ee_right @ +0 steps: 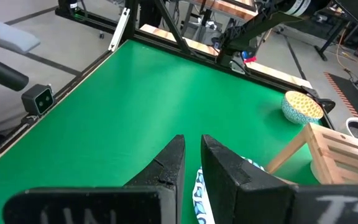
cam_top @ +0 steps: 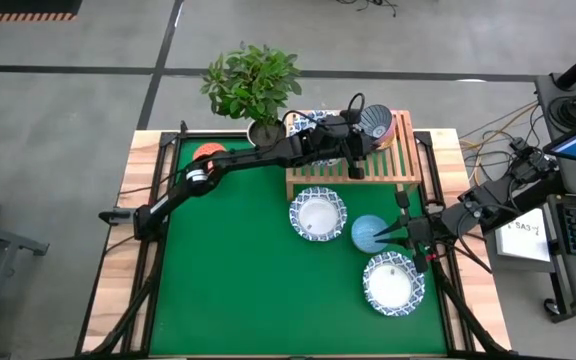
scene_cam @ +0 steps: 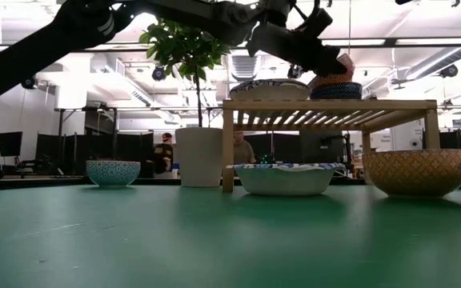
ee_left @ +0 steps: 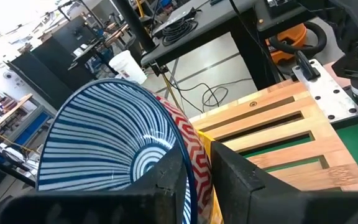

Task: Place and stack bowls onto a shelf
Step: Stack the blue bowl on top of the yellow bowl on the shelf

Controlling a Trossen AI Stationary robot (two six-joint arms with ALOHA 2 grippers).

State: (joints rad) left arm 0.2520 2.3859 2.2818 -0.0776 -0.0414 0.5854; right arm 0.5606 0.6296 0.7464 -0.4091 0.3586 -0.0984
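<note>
My left gripper (cam_top: 356, 135) reaches over the wooden shelf (cam_top: 368, 175) and is shut on a small bowl (cam_top: 376, 122), blue-striped inside and red zigzag outside. That bowl tilts above a dark blue patterned bowl (scene_cam: 336, 90) standing on the shelf top. A white blue-rimmed bowl (scene_cam: 270, 86) also sits on the slats. On the green mat stand two white blue-rimmed bowls (cam_top: 317, 213) (cam_top: 393, 283), a light blue bowl (cam_top: 368, 232) and an orange bowl (cam_top: 206, 152). My right gripper (cam_top: 386, 237) hovers shut above the light blue bowl, touching nothing. My left gripper holds the striped bowl by its rim (ee_left: 182, 140), one finger (ee_left: 166, 177) inside the bowl and the other (ee_left: 241, 180) against the red outer wall. The bowl is tilted, its opening turned sideways. Whether it touches the dark blue bowl below cannot be told.
A potted plant (cam_top: 253, 85) in a white pot (scene_cam: 199, 156) stands at the far edge, left of the shelf. There is free green mat (cam_top: 228, 270) on the left and near side. A person sits in the room behind the table.
</note>
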